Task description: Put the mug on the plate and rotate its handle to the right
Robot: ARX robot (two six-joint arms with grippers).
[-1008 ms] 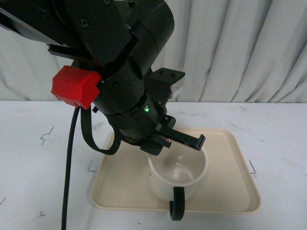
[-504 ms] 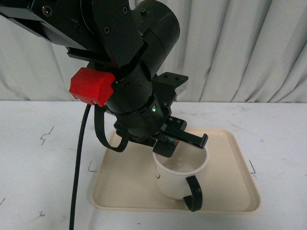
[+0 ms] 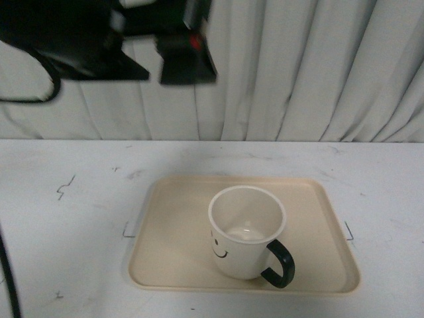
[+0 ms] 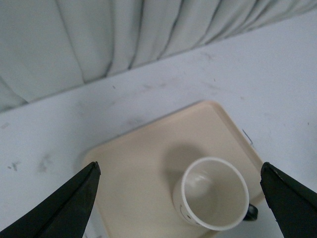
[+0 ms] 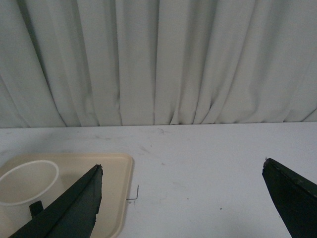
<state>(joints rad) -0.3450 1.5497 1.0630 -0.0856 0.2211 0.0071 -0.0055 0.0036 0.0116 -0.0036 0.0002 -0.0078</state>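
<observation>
— Left gripper [image 4: 179, 167]: report its state, view by view.

— Front view: state cannot be told. The left arm [image 3: 99, 40] shows only as a blurred dark mass at 11 o'clock of the frame, high above the table [image 3: 59, 225], and no fingers can be made out. The mug [image 3: 242, 248] stands upright on the plate [image 3: 165, 258], toward the plate's 6 o'clock edge, with nothing touching it. From the mug's centre the handle [image 3: 281, 264] points to about 4 o'clock. The smiley face [image 3: 218, 246] sits at about 7 o'clock.

— Left wrist view?

— Fingers are spread wide and carry nothing. The mug and plate lie well below, framed between the two fingertips. The mug's interior is empty.

— Right wrist view?

— Right gripper [image 5: 183, 165]: fingers are spread wide and carry nothing. It faces the curtain [image 5: 158, 59] across bare table. One plate corner and part of the mug's rim show beside one finger, well apart from it.
</observation>
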